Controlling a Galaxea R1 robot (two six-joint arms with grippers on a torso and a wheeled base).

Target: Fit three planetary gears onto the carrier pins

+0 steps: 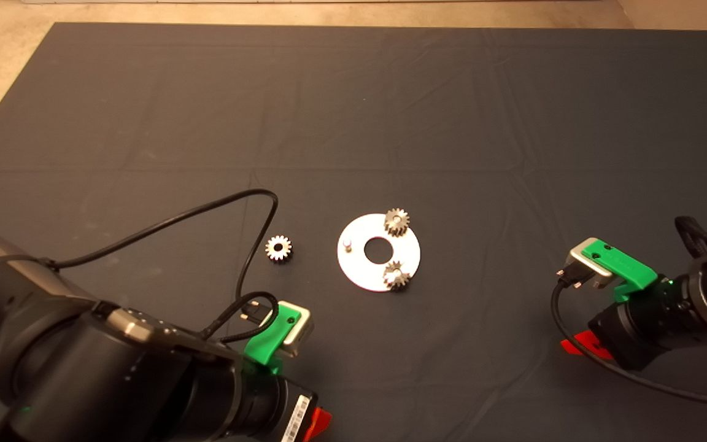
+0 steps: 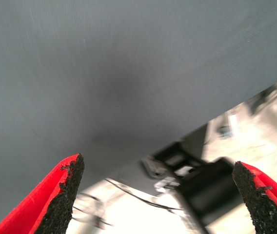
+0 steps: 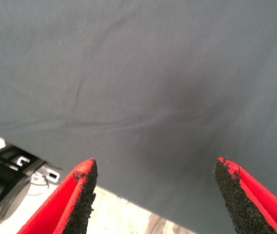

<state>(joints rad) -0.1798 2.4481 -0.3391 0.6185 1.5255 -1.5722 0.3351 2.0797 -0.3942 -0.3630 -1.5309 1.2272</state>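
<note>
A shiny silver disc (image 1: 359, 270) with a round centre hole lies mid-mat. Two planetary gears sit on it, one (image 1: 396, 221) at its far edge and one (image 1: 396, 275) at its near right edge. One bare carrier pin (image 1: 347, 245) stands at the disc's left. A third planetary gear (image 1: 278, 248) lies flat on the mat left of the disc. My left gripper (image 2: 158, 192) is open over the mat's near edge, below and slightly right of that loose gear. At the right of the mat my right gripper (image 3: 155, 192) is open too, nothing between its fingers.
The dark mat (image 1: 353, 110) covers the table, with tan floor past its far edge. A black cable (image 1: 231, 212) loops from the left arm over the mat close to the loose gear. Both wrist views show bare mat and blurred floor clutter beyond its edge.
</note>
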